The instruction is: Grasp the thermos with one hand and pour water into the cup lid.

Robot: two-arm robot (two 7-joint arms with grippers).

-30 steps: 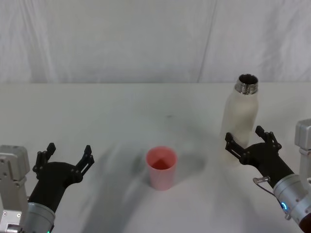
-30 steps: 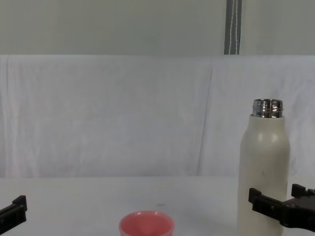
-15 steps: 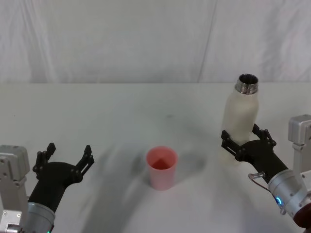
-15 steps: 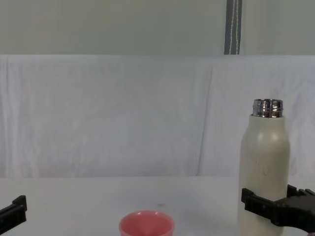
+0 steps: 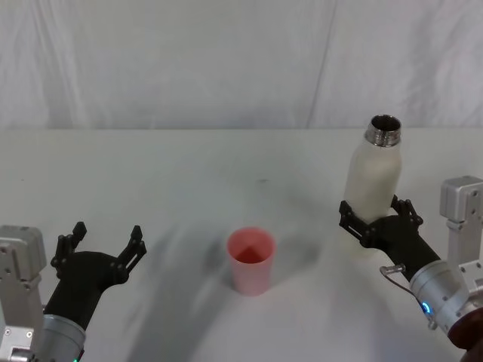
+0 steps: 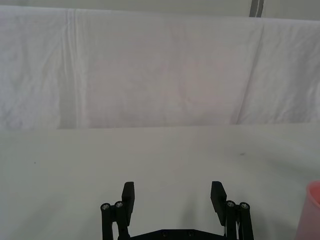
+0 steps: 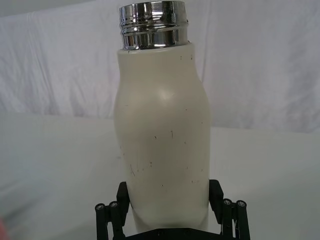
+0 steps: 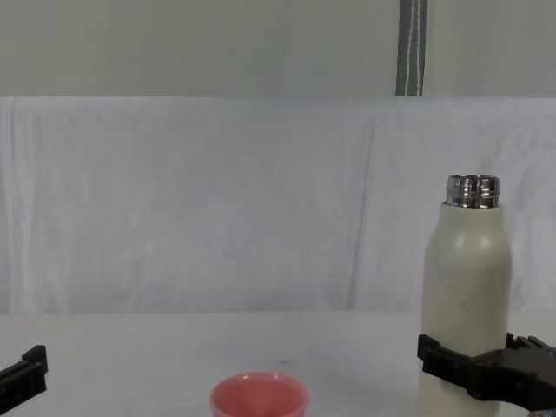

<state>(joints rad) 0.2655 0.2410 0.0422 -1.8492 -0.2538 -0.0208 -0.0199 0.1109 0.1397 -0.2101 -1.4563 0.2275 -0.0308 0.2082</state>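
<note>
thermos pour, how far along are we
Done: the thermos stands uncapped, upright on the table, and the right gripper has its open fingers around its lower body. In hand: closing the grasp. Left: lifting, tilting and pouring into the cup lid, which looks empty. The left gripper rests open at the near left.

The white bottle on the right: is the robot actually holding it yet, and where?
Not yet. The right gripper is open, its fingers straddling the thermos low on its body. The left gripper is open and holds nothing.
</note>
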